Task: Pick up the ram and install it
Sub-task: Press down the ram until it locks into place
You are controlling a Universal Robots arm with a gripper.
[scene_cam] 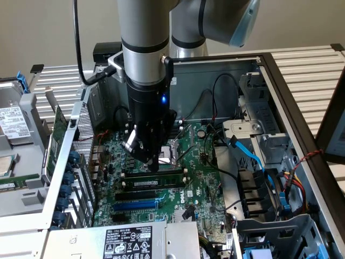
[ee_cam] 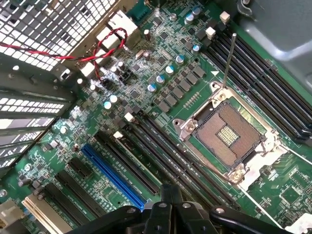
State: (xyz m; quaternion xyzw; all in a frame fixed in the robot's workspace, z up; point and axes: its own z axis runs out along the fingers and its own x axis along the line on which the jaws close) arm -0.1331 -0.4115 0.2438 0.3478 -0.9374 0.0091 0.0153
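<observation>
A long narrow ram [scene_cam: 153, 183], dark with a white label, lies along the black memory slots [scene_cam: 145, 194] on the green motherboard [scene_cam: 202, 186], between the CPU socket [scene_cam: 171, 152] and the blue slot [scene_cam: 135, 205]. My gripper [scene_cam: 153, 166] points straight down right over the ram's middle, with its tips at about the ram's top edge. Whether they touch it I cannot tell. In the wrist view the gripper [ee_cam: 170, 192] has its fingers drawn together with nothing green between them, above black slots [ee_cam: 165, 156], the blue slot [ee_cam: 109, 168] and the open socket [ee_cam: 226, 134].
The motherboard lies inside an open computer case [scene_cam: 280, 81]. Blue and black cables [scene_cam: 248, 154] crowd the exterior view's right. A perforated metal wall [scene_cam: 81, 135] and a green board [scene_cam: 55, 137] stand on the left, a labelled power supply [scene_cam: 128, 243] in front.
</observation>
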